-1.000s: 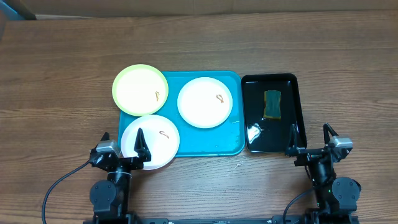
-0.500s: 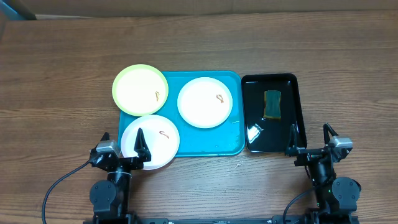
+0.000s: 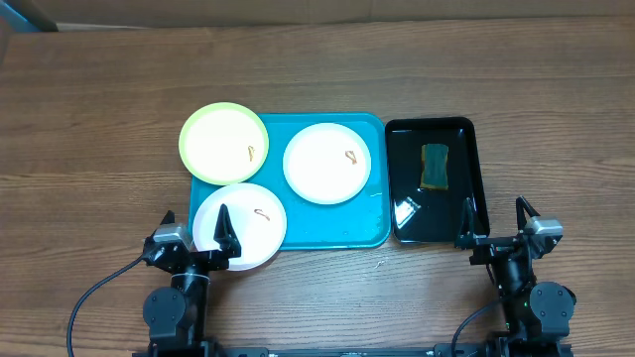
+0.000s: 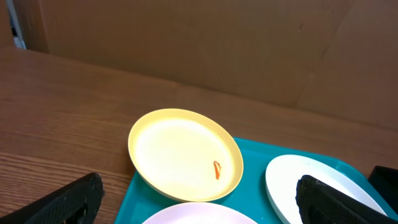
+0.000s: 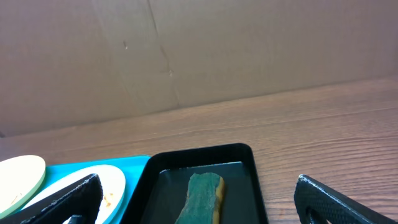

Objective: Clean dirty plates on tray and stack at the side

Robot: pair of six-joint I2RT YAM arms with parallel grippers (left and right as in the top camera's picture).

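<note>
Three plates, each with a small orange-brown smear, rest on the turquoise tray (image 3: 337,226). The yellow-green plate (image 3: 223,142) overhangs its back left corner, one white plate (image 3: 326,163) lies in the middle, and another white plate (image 3: 239,226) sits at the front left. My left gripper (image 3: 195,226) stands open at the table's front edge, its right finger over that near white plate. My right gripper (image 3: 494,220) is open beside the black tray's front right corner. In the left wrist view the yellow-green plate (image 4: 185,154) lies ahead between the open fingers (image 4: 68,202).
A glossy black tray (image 3: 477,169) holding a green and yellow sponge (image 3: 435,165) stands right of the turquoise tray; the right wrist view shows the sponge (image 5: 202,196) straight ahead. Brown cardboard walls off the table's far edge. Bare wood surrounds both trays.
</note>
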